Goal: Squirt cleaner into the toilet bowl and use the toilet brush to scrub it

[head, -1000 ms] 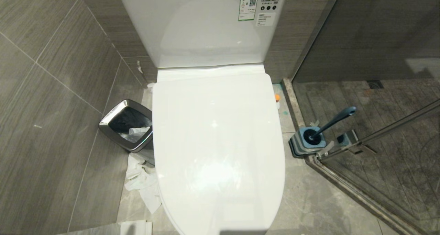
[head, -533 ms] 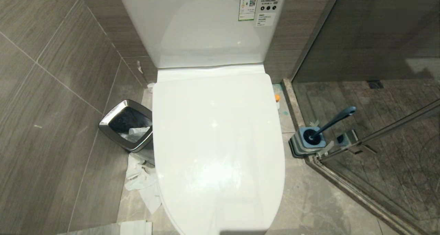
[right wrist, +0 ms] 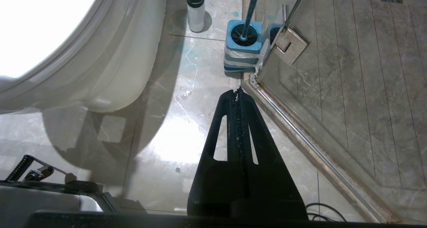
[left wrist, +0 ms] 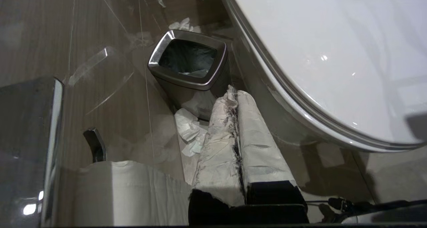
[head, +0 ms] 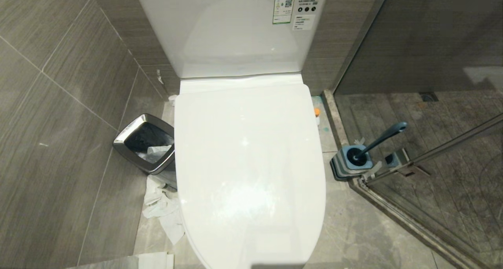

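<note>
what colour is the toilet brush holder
Blue on top, with grey and white bands below; the brush holder shows best in the right wrist view.

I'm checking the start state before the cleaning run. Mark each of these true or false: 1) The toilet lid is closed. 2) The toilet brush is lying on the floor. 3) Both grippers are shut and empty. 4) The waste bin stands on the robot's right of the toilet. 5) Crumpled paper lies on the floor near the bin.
1) The toilet lid is closed. True.
2) The toilet brush is lying on the floor. False: it stands in its blue holder.
3) The left gripper and right gripper are shut and empty. True.
4) The waste bin stands right of the toilet. False: it is on the left.
5) Crumpled paper lies on the floor near the bin. True.
</note>
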Robot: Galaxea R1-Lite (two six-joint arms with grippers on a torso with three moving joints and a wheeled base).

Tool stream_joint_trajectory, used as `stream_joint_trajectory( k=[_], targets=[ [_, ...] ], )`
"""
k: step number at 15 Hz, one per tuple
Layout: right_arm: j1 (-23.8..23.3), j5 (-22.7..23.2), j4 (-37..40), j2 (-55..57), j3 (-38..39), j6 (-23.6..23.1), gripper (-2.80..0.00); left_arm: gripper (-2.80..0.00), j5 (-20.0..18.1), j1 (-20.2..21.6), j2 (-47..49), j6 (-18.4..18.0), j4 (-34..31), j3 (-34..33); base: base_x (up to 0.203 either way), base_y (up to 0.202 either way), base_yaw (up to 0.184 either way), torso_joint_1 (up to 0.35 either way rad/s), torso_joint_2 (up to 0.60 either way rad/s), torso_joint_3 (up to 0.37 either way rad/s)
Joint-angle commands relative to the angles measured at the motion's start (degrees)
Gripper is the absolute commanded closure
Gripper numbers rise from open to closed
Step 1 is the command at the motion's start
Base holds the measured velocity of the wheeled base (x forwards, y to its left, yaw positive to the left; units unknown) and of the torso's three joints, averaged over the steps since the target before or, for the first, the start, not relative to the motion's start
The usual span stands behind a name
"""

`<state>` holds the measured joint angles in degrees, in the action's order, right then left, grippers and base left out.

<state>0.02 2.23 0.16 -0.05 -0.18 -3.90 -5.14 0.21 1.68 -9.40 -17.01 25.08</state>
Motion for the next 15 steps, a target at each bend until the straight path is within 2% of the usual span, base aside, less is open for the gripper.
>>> stream_joint_trajectory(
  k=[1,5,9,11,15],
  targets=[
    [0.03,0.05,0.02,0.05,0.01,-0.05,0.00,0.00,0.62,-0.03,-1.66,0.05,6.81,-7.10,0.000,0.000,0.000,0.000,0.00,0.000],
    [-0.01,0.05,0.02,0.05,0.01,-0.05,0.00,0.00,2.48,-0.03,-1.68,-0.59,16.00,-17.64,0.000,0.000,0.000,0.000,0.00,0.000],
    [-0.01,0.05,0.02,0.05,0.01,-0.05,0.00,0.00,2.68,-0.03,-1.68,-0.81,20.83,-25.01,0.000,0.000,0.000,0.000,0.00,0.000],
    [0.06,0.05,0.02,0.05,0.01,-0.05,0.00,0.00,2.53,-0.03,-1.68,-0.67,17.66,-25.08,0.000,0.000,0.000,0.000,0.00,0.000],
    [0.06,0.05,0.02,0.05,0.01,-0.05,0.00,0.00,2.72,-0.03,-1.67,4.18,16.55,-25.08,0.000,0.000,0.000,0.000,0.00,0.000]
  ],
)
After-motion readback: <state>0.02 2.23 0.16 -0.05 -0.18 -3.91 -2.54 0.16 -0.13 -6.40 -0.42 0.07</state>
